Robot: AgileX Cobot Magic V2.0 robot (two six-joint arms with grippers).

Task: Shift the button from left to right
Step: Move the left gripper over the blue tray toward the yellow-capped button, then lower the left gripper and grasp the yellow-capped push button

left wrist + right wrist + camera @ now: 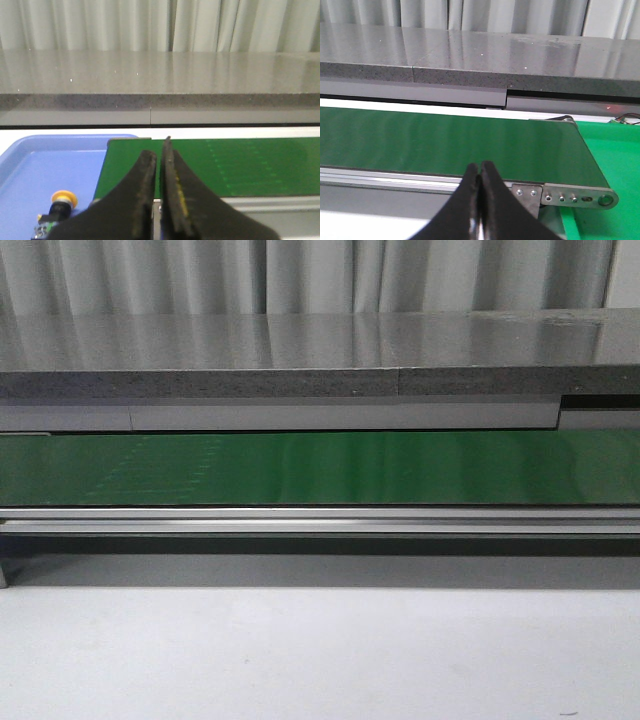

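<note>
We saw both claws, left gripper (160, 155) & right gripper (480, 172), clenched, holding nothing; button (59, 207) lay in blue tray (30, 165).

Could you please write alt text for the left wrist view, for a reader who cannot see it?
The left end effector, shut and empty, hangs over the green conveyor belt's end. Beside the belt, the yellow-capped button lies in a blue tray.

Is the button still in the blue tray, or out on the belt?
In the tray. The button lies on its side in the blue tray, beside the green belt. Left claw is shut and empty.
</note>
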